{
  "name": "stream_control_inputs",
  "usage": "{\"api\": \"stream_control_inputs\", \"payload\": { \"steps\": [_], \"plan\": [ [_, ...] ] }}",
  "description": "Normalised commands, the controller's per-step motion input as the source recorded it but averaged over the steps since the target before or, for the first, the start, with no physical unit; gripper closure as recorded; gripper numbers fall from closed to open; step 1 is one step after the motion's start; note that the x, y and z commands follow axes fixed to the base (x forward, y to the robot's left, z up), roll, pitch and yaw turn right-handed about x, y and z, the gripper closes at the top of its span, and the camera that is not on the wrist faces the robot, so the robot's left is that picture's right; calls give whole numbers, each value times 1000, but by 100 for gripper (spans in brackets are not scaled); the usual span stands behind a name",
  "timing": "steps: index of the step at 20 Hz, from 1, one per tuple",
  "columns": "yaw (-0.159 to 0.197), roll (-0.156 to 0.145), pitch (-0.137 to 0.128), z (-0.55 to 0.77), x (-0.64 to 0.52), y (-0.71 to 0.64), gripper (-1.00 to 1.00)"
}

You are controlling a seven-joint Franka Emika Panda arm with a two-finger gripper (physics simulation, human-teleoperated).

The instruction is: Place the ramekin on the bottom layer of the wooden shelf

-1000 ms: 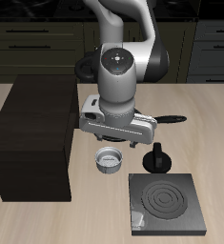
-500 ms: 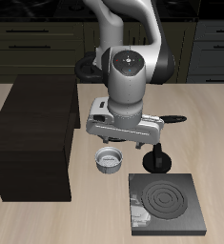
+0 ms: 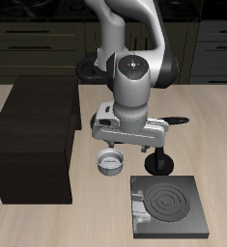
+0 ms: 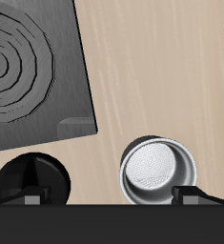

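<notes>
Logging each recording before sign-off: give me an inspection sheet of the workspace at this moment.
Surface: light wooden table, bare near the front.
Job's things: ramekin upright on the table, ungrasped, beside the shelf; ramekin looks hollow, nothing in it in the wrist view.
Clutter: black stove plate near the front edge; small knobbed pot lid next to the ramekin; frying pan mostly hidden behind the arm.
Tool: tool above the ramekin and pot lid, holding nothing; jaws apart in the wrist view.
Cables: nothing seen.
Surroundings: dark kitchen cabinets behind the table.
</notes>
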Motion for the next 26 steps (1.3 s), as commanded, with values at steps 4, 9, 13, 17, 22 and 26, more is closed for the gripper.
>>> {"api": "stream_control_inputs", "payload": {
  "steps": [4, 9, 13, 17, 22, 26],
  "plan": [
    [0, -15, -34, -129, -46, -5, -100],
    [-23, 5, 28, -222, 48, -18, -100],
    [-18, -6, 20, -160, 48, -47, -100],
    [-30, 10, 58, -277, 80, -38, -100],
    [-18, 8, 49, -282, 122, -74, -100],
    [-25, -6, 18, -120, 38, -171, 100]
  ]
}}
